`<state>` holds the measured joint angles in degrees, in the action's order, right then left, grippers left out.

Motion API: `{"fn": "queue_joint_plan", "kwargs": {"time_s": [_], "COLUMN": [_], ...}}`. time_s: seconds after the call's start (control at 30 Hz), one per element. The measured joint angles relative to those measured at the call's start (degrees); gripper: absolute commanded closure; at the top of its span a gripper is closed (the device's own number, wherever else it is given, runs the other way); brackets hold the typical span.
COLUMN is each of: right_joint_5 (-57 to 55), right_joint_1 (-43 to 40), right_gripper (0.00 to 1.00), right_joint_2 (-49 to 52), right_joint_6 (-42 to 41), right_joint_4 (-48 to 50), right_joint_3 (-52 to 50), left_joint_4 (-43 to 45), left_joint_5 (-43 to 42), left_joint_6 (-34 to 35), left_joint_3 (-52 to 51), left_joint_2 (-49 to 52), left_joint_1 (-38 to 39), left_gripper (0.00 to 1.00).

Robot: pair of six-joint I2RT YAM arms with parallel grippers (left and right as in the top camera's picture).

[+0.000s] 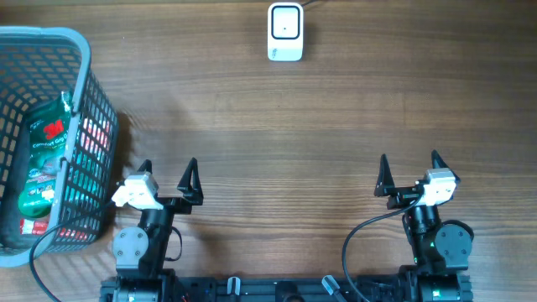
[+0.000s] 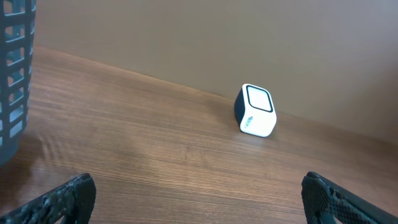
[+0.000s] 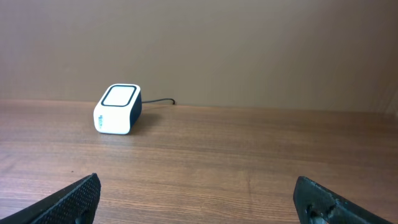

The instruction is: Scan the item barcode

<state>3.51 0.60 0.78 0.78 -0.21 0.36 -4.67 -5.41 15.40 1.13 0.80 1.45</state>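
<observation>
- The left pincer [image 1: 168, 172] and the right pincer [image 1: 409, 168] both stand wide open and empty, held well above the near edge of the surface [image 1: 277, 143].
- The items lie in the grey basket [image 1: 91, 101] at far left, where a green packet [image 1: 46, 134] marked 3M sits among other packs.
- The left arm is nearer, so it should clear the rim, descend from above and pinch the packet by one edge.
- No barcode shows. Leave it uncovered and face it to the window of the white scanner [image 1: 284, 32] at far centre.
</observation>
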Motion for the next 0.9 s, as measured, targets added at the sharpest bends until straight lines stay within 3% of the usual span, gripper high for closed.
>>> {"fn": "queue_joint_plan", "kwargs": {"time_s": [0.33, 0.9], "right_joint_5": [0.02, 0.02], "right_joint_1": [0.00, 0.00], "right_gripper": [0.00, 0.00], "right_joint_2": [0.00, 0.00], "right_joint_6": [0.00, 0.00], "right_joint_4": [0.00, 0.00], "right_joint_3": [0.00, 0.00], "left_joint_4": [-0.50, -1.73], "left_joint_5": [-3.32, -4.13], "left_joint_6": [0.04, -0.28], "left_joint_3": [1.81, 16.28], "left_joint_2": [0.00, 3.65], "left_joint_1": [0.00, 0.00], "left_gripper": [0.00, 0.00]}}
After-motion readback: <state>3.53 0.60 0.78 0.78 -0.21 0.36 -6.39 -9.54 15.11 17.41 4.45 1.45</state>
